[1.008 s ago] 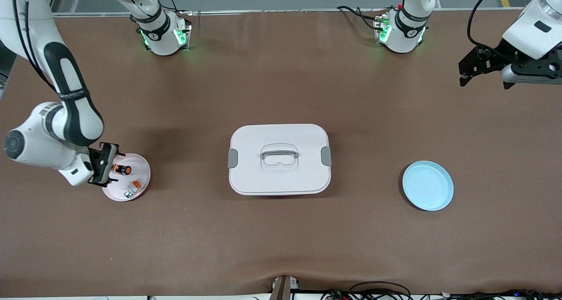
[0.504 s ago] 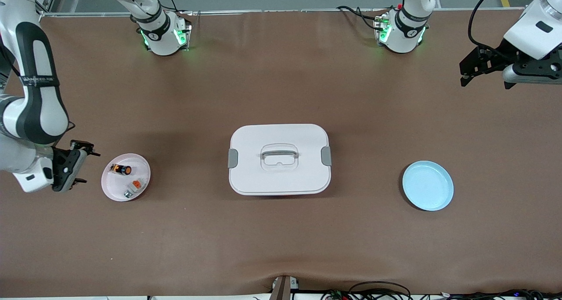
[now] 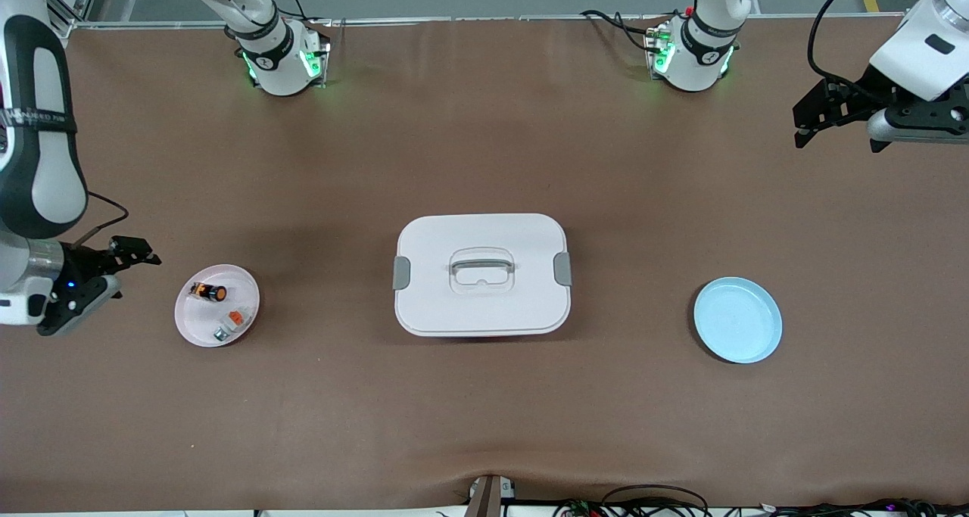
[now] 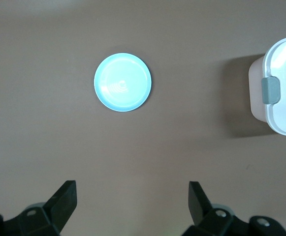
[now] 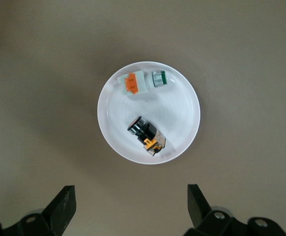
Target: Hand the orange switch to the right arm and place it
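Note:
The orange switch (image 3: pixel 209 291) (image 5: pixel 145 134), a stubby black cylinder with an orange end, lies on its side on the small pink-white plate (image 3: pixel 191 326) (image 5: pixel 182 113). My right gripper (image 3: pixel 125 275) (image 5: pixel 130 199) hangs open and empty over bare table just off the plate, toward the right arm's end of the table. My left gripper (image 3: pixel 835 143) (image 4: pixel 133 196) is open and empty too, waiting high over the left arm's end of the table.
On the same plate lies a white-grey piece with an orange block (image 3: pixel 235 318) (image 5: pixel 131 84) and a silver-green end (image 3: pixel 219 334) (image 5: pixel 159 79). A white lidded box (image 3: pixel 482 275) (image 4: pixel 283 93) sits mid-table. A light blue plate (image 3: pixel 738 320) (image 4: pixel 123 82) lies toward the left arm's end.
My right gripper has pulled back from over the plate toward the right arm's end of the table, empty. The switch stays on the plate. The left arm has barely moved.

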You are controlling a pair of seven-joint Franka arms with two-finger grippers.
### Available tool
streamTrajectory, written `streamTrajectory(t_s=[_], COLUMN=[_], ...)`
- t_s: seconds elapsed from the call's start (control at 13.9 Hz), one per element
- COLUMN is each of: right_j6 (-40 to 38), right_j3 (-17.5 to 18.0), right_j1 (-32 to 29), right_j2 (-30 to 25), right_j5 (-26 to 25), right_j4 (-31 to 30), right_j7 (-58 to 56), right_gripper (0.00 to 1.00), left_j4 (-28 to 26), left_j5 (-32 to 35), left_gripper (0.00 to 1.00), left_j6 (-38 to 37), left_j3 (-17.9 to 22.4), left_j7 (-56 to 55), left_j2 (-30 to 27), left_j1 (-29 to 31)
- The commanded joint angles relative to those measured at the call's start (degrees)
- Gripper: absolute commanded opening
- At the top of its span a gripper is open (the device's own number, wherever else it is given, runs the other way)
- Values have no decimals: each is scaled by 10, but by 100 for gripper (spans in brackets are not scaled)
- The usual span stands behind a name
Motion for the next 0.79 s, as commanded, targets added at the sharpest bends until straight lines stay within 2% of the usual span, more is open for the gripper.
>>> streamTrajectory(t_s=[0.0, 0.22, 0.29, 0.5, 0.72], right_j6=[-30, -61, -77, -92, -113], right_j3=[8, 6, 7, 7, 22], right_j1=[3, 3, 3, 0, 9], right_j2=[-47, -61, -62, -63, -63], right_j5=[-14, -19, -38, -41, -35], right_j4=[-7, 11, 18, 65, 99], right_j7=[145, 269, 307, 369, 380], right_gripper=[100, 100, 100, 100, 100], left_j4=[6, 5, 6, 5, 5], left_j5=[-11, -11, -11, -11, -12], left_gripper=[100, 100, 100, 100, 100], left_j6=[-11, -11, -11, -22, -22], left_j3=[-6, -5, -5, -6, -6], left_j7=[1, 1, 4, 1, -1], left_j2=[-7, -6, -6, -7, -4], left_j1=[8, 9, 9, 9, 6])
